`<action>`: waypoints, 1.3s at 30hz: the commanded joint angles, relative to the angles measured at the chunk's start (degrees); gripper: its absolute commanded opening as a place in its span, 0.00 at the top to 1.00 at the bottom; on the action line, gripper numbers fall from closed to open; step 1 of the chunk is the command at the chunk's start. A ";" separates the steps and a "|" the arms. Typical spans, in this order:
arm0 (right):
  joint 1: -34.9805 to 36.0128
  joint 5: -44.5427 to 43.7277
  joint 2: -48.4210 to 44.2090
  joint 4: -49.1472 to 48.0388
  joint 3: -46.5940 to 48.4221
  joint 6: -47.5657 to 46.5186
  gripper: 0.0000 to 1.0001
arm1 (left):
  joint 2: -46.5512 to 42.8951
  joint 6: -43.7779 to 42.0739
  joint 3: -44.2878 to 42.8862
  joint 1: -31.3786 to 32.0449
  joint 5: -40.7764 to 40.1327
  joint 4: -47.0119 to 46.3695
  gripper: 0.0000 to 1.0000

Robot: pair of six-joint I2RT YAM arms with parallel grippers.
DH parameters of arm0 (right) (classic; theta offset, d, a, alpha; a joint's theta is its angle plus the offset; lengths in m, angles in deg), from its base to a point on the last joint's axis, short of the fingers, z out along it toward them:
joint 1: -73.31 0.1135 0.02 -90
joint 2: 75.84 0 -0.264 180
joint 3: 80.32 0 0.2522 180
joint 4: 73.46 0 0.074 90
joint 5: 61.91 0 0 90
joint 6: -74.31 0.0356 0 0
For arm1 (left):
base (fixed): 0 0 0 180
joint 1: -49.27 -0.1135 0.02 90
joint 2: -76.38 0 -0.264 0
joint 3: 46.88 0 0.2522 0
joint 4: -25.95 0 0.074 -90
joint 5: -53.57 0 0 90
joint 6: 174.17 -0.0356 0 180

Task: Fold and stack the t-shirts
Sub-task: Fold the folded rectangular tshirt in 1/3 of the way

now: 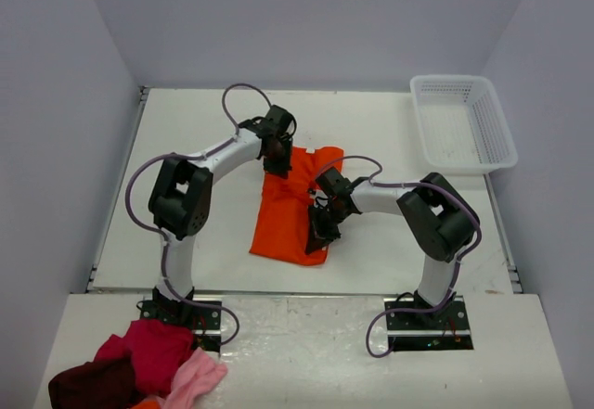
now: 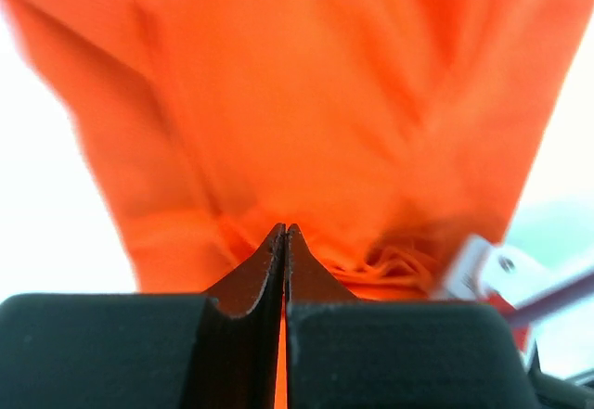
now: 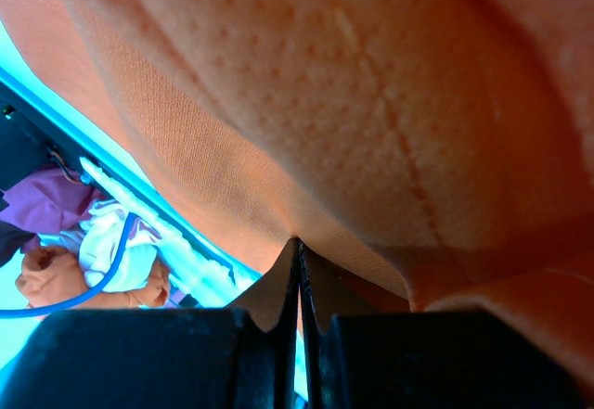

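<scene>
- Top external view, left edge first: shows a heap of red, maroon and pink clothes (image 1: pixel 139 364) on the near board by the left arm's base, off the white table (image 1: pixel 186 140).
- Mid-table: places the orange t-shirt (image 1: pixel 288 219) as a long folded strip between the two arms, slanting from far right to near left.
- Puts the left gripper (image 1: pixel 276 170) down on the strip's far end and the right gripper (image 1: pixel 320 236) on its near right edge; too small here to tell how the jaws stand.
- Far right corner: adds a white mesh basket (image 1: pixel 450 79), well apart from the shirt and seen in no wrist view.
- Left wrist view: settles the left gripper (image 2: pixel 284 233), with fingertips pressed together and a sliver of orange caught in the seam, so pinched tight on the t-shirt (image 2: pixel 306 103). Orange cloth across nearly the whole frame beyond; at lower right, a blurred white part with a purple cable.
- Right wrist view: does the same for the right gripper (image 3: pixel 297 247), with tips closed without a gap, nipping a fold of the t-shirt (image 3: pixel 371 103). Brings out the dimpled weave and a stitched seam, both lost from above. Catches the clothes heap (image 3: pixel 102 251) at lower left, below the cloth's edge.
</scene>
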 commanded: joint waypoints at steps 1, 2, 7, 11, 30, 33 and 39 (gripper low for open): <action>0.39 -6.70 1.28 -1.14 -1.10 -0.31 1.00 | 0.63 -1.99 -5.80 -3.64 -3.17 3.03 1.00; 0.48 -6.88 0.76 -1.49 -1.45 -0.22 1.00 | 0.20 -2.08 -6.24 -4.17 -3.61 4.07 1.00; 0.39 -9.60 -3.02 0.35 0.30 -1.53 1.00 | -5.50 -2.79 -3.27 -4.70 -5.99 6.01 1.00; 0.48 -13.02 -7.50 4.82 3.72 -3.20 0.92 | -11.23 -2.61 2.44 -4.70 -3.71 6.46 1.00; -10.85 -19.18 -11.30 27.86 24.30 -4.95 0.39 | -11.68 -9.64 15.81 -5.67 4.30 -0.66 0.83; -12.08 -19.98 -9.54 27.69 23.95 -7.25 0.39 | -10.27 -10.69 15.11 -6.37 4.47 -1.10 0.80; -12.53 -16.21 -6.29 26.19 22.98 -8.65 0.39 | -8.60 -11.66 12.48 -7.42 5.35 -1.02 0.77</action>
